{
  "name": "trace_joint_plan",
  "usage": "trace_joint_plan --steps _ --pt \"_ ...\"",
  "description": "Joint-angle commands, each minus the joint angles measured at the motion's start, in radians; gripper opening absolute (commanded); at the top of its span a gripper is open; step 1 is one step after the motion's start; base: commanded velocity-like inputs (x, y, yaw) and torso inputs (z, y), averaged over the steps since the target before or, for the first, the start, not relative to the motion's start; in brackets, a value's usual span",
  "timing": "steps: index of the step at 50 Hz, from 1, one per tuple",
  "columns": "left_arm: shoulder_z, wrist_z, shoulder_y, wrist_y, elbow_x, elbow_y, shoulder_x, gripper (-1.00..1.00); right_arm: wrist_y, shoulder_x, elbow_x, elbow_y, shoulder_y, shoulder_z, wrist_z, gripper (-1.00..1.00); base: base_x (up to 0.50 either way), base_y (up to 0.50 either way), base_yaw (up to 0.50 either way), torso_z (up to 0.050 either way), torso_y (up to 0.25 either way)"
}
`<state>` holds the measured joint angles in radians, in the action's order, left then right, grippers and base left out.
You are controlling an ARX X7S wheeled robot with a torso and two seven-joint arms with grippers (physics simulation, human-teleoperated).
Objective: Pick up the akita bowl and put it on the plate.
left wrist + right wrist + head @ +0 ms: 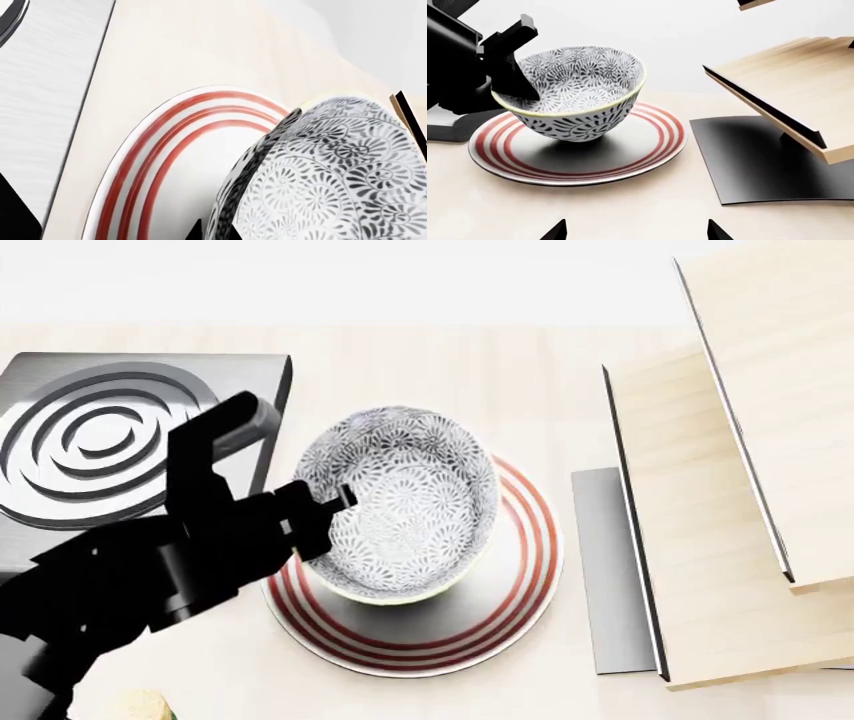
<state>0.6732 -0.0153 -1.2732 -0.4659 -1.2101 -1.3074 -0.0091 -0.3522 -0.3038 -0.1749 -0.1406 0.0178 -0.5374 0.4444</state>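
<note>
While the left gripper (324,512) pinches the rim of the akita bowl (396,502), the bowl sits tilted over the plate (523,585), maybe just touching it. To do this well, I think it should go down slowly, get level near the middle, then be let go. The right gripper's (635,231) tips look spread. Farther back sits the stove burner (94,435) on the worktop (441,365).

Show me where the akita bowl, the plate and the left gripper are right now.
akita bowl (580,82): right wrist view, patterned inner wall.
plate (514,585): head view, red-ringed rim on the robot's right.
left gripper (324,512): head view, fingertips at the bowl's rim.
</note>
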Motion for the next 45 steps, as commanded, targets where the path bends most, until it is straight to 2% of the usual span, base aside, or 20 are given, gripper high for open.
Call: trace_joint_plan --steps 1,2,13,18,27,35,45 --pt "0.023 -0.001 0.013 -0.008 -0.05 -0.001 0.009 -1.0 -0.001 0.002 -0.001 -0.008 0.004 -0.005 -0.001 1.0 0.0 0.0 0.0 0.0 0.0" --pt "0.026 0.0 0.013 -0.006 -0.05 -0.001 0.009 1.0 -0.002 0.002 -0.002 -0.008 0.004 -0.006 -0.002 1.0 0.0 0.0 0.0 0.0 0.0" --pt "0.04 0.005 0.005 -0.014 -0.06 -0.001 0.009 1.0 0.003 -0.002 0.002 0.0 0.003 -0.011 0.001 1.0 0.0 0.0 0.0 0.0 0.0" --pt "0.012 0.001 0.003 -0.016 -0.031 -0.001 0.009 1.0 0.007 -0.002 0.001 -0.002 0.005 -0.012 0.001 1.0 0.0 0.0 0.0 0.0 0.0" --pt "-0.084 -0.006 -0.011 -0.036 0.095 -0.001 0.009 1.0 0.005 -0.002 0.002 -0.004 0.007 -0.014 0.003 1.0 0.0 0.0 0.0 0.0 0.0" --pt "-0.247 -0.033 -0.03 -0.085 0.305 -0.001 0.009 1.0 0.001 0.0 0.001 -0.009 0.008 -0.017 0.003 1.0 0.0 0.0 0.0 0.0 0.0" --pt "-0.205 -0.036 -0.054 -0.093 0.316 -0.001 0.009 1.0 0.002 -0.001 0.001 -0.005 0.007 -0.02 0.006 1.0 0.0 0.0 0.0 0.0 0.0"
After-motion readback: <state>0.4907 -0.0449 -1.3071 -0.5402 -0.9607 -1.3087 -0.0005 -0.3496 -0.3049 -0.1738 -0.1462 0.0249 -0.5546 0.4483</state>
